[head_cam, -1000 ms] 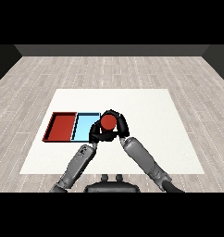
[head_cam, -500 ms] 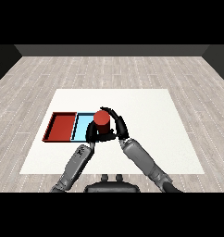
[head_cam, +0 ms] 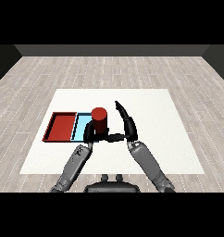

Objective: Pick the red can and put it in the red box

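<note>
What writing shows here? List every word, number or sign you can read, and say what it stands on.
None can be read in the head view.
Red can: plain red top and side, no label showing.
Red tray: plain, no marks.
Light blue tray: plain, no marks.
Table: bare white, no print.
Left hand and right hand: black, no markings visible.

The round can [head_cam: 99,121] is red, darker down its side. One flat tray [head_cam: 62,127] is red with a dark edge, and the flat tray [head_cam: 80,126] beside it is light blue. The big square table top [head_cam: 155,111] is white. The floor [head_cam: 49,74] has pale grey wood stripes. Both hands, the left hand [head_cam: 90,134] and the right hand [head_cam: 127,125], are black, on grey arms.
</note>
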`<state>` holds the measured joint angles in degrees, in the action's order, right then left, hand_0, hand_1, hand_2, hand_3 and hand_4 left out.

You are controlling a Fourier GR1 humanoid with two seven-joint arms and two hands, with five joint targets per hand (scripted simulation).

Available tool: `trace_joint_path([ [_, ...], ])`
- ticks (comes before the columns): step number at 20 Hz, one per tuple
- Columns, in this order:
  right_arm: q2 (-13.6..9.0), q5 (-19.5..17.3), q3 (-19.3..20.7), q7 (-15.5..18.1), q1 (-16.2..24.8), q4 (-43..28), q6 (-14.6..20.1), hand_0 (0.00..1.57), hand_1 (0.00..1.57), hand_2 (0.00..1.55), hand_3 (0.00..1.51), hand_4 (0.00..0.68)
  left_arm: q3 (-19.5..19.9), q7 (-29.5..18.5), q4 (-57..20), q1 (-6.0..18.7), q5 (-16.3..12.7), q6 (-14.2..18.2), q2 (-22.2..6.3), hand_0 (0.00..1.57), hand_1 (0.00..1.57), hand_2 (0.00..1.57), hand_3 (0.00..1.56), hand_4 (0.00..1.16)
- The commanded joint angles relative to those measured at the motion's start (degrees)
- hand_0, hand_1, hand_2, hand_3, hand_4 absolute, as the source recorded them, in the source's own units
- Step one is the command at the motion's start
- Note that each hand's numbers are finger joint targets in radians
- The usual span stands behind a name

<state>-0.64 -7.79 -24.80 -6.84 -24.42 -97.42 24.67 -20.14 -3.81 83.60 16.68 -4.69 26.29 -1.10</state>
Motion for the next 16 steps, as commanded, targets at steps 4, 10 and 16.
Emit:
trace_joint_path([
  [4,-4.1,5.2,5.7,3.3,9.2,-12.0,-4.5,0.0,0.0,0.0,0.0,0.0,3.6,2.9,-1.9,3.4,2.3,1.0,0.8,1.57,1.57,1.57,1.49,1.12],
  [10,-7.9,11.8,13.1,6.3,17.2,-16.4,-8.6,0.0,0.0,0.0,0.0,0.0,9.5,1.1,-0.9,1.1,2.1,-1.6,-5.2,1.57,1.57,1.57,1.48,1.12],
  [16,-8.0,13.5,16.0,11.9,29.0,-17.2,-8.3,0.0,0.0,0.0,0.0,0.0,17.3,1.8,-1.9,-3.5,1.3,-3.2,-14.2,1.57,1.57,1.57,1.52,1.13],
])
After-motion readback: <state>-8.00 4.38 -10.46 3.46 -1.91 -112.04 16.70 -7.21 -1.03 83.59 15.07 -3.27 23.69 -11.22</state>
